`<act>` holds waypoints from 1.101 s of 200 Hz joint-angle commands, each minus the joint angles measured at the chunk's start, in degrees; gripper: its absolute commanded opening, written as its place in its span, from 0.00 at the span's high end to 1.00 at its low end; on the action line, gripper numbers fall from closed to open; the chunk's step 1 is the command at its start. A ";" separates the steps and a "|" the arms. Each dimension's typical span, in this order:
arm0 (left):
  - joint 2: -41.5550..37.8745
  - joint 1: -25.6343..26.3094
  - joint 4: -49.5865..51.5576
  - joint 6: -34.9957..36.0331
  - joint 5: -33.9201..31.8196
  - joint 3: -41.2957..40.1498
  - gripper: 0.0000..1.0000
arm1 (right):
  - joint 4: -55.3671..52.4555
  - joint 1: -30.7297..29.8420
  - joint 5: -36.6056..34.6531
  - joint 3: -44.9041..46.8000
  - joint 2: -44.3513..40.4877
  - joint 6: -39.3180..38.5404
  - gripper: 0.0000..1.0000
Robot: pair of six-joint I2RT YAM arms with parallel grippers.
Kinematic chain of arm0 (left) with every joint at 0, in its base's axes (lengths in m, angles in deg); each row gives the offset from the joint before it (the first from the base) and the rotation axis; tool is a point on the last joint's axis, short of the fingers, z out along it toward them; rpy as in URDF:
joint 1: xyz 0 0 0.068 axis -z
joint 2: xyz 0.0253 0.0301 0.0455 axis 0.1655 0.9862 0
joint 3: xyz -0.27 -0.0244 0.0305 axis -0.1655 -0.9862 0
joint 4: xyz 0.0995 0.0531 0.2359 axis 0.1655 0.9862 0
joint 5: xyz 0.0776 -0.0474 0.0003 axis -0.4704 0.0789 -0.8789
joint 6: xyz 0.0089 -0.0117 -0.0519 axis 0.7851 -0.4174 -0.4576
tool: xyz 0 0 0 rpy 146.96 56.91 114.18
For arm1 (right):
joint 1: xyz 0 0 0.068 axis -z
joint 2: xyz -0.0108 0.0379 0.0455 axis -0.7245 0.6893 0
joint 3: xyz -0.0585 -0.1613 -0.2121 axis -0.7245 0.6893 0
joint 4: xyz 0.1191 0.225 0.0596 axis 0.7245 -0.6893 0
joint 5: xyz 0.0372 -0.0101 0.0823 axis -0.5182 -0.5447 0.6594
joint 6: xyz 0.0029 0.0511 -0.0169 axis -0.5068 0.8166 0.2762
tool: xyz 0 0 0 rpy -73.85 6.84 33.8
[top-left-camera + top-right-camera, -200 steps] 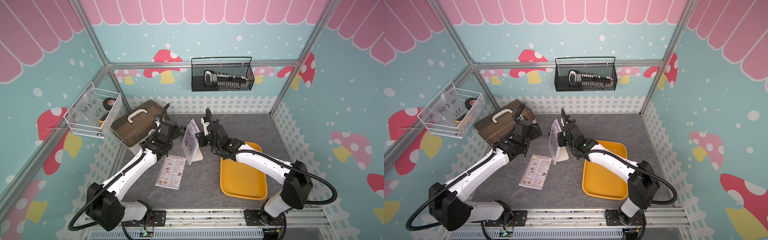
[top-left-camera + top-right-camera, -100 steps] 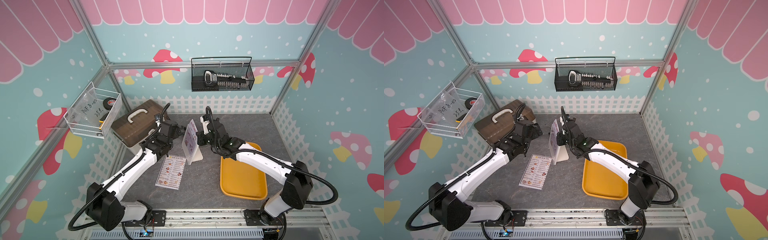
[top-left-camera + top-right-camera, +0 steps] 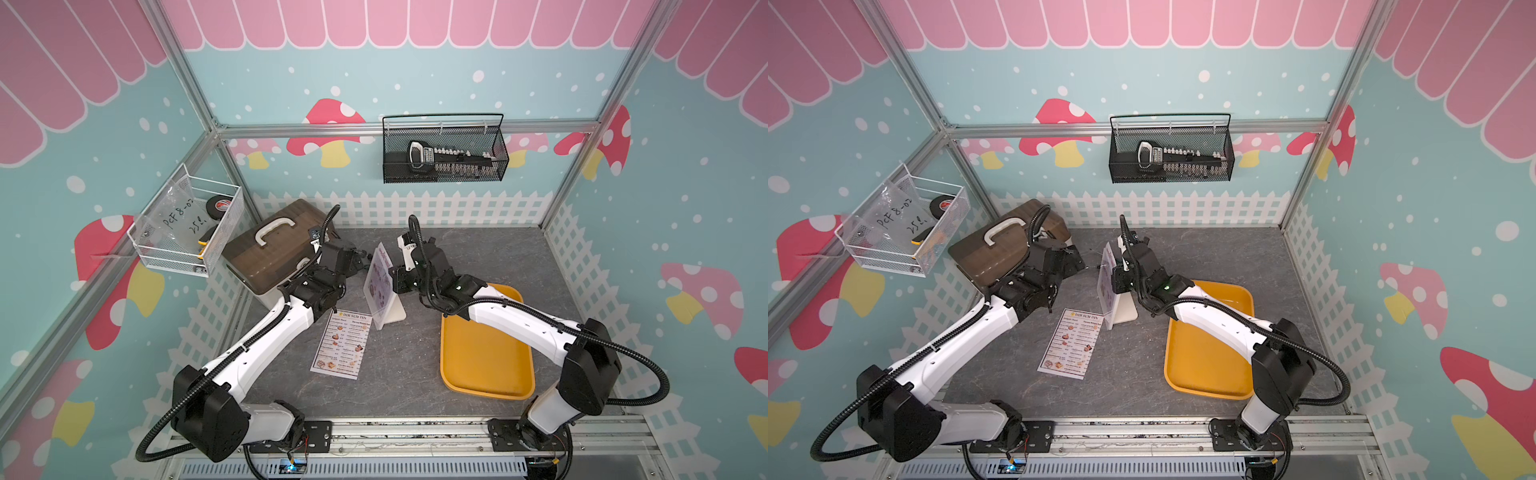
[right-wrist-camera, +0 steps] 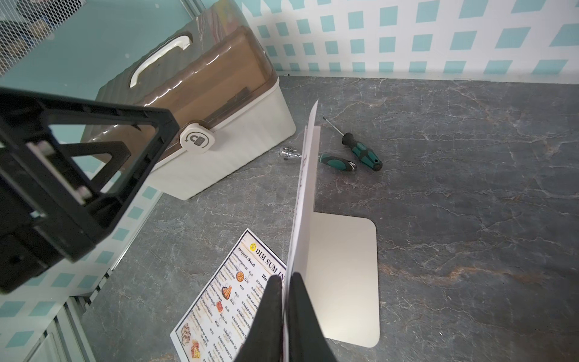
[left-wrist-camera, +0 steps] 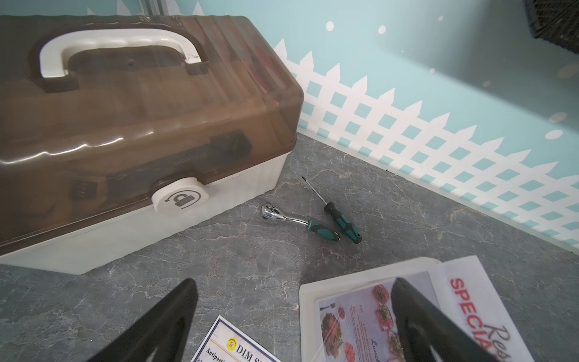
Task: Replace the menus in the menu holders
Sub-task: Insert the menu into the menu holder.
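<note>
The right gripper [image 4: 286,276] is closed, and an edge of the SPECIAL MENU sheet [image 5: 463,275] is pinched between its fingers. The sheet is seated in the upright menu holder [image 4: 344,275] just beyond the fingertips and sticks out past the holder's edge. The DIM SUM INN menu [image 3: 341,349] is laid flat on the table below that gripper, just beside the holder's foot. Across the holder, the left gripper [image 5: 293,282] is held wide open and empty. Compared with a second ago, the holder, the flat menu and the left gripper are found unmoved.
</note>
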 commanded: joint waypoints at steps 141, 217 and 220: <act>-0.34 0.22 0.70 0.31 -1.76 1.02 0.03 | -3.02 1.44 1.79 -3.98 1.06 -0.81 0.89; -0.22 0.29 0.73 0.81 -0.93 0.87 0.03 | -2.96 1.44 3.39 -3.87 4.18 -0.06 0.90; -0.20 0.29 0.76 0.83 -0.89 0.91 0.03 | -2.99 1.44 3.51 -3.94 4.35 0.05 0.90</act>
